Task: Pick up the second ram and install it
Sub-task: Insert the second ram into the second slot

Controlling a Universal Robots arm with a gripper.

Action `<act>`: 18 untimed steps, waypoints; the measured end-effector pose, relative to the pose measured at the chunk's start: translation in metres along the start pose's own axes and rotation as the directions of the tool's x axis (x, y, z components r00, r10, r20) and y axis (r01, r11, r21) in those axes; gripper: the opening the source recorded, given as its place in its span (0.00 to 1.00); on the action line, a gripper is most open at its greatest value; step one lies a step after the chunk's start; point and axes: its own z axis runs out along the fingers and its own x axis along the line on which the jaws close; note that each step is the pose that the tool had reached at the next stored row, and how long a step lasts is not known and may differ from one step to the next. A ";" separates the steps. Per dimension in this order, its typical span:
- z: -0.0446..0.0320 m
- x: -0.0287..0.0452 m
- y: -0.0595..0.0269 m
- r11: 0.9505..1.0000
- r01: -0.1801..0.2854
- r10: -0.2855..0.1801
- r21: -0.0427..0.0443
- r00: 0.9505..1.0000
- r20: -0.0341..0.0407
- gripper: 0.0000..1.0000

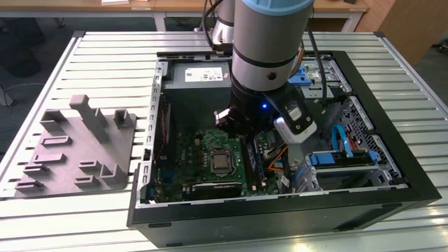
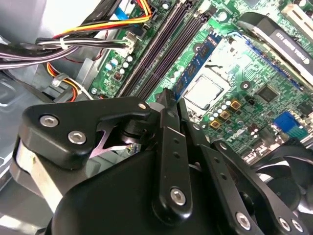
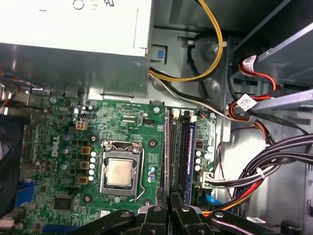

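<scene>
The end effector (image 3: 168, 211) is gripping the second ram (image 3: 166, 152), held above the memory slots on the green board (image 3: 63, 161)

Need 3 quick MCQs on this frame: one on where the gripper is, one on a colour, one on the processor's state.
1. Where is the gripper relative to the case?
A. outside it
B. inside it, over the motherboard
C. beneath it

2. What colour is the fixture on the table?
A. grey
B. blue
C. orange

3. How is the processor?
A. under a heatsink
B. bare in its socket
C. lying on the table

Answers:
1 B: in the first wrist view the gripper hangs at the memory slots of the green board.
2 A: the exterior view shows it plain grey.
3 B: its metal lid shows, with nothing fitted over it.
</scene>
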 end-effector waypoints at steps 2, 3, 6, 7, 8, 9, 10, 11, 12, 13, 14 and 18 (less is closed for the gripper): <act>0.0000 0.0000 0.0000 1.000 -0.013 0.013 0.001 1.000 0.001 0.14; 0.0000 0.0000 0.0000 1.000 -0.019 0.019 0.001 1.000 0.001 0.14; 0.0001 0.0000 0.0000 0.999 -0.039 0.039 0.002 0.999 0.003 0.14; 0.0001 0.0000 0.0000 0.999 -0.046 0.046 0.002 0.999 0.003 0.14; 0.0001 0.0000 0.0000 0.999 -0.052 0.052 0.002 0.999 0.003 0.14; 0.0001 0.0000 0.0000 0.998 -0.058 0.058 0.002 0.998 0.004 0.14; 0.0001 0.0000 0.0000 0.998 -0.065 0.065 0.003 0.998 0.004 0.14; 0.0001 0.0000 0.0000 0.997 -0.071 0.071 0.003 0.997 0.005 0.14; 0.0001 0.0000 0.0000 0.997 -0.077 0.077 0.003 0.997 0.005 0.14; 0.0001 0.0000 0.0000 0.996 -0.084 0.084 0.003 0.996 0.006 0.14; 0.0002 0.0000 0.0000 0.996 -0.091 0.090 0.004 0.996 0.006 0.14; 0.0002 0.0000 0.0000 0.993 -0.116 0.116 0.005 0.993 0.008 0.14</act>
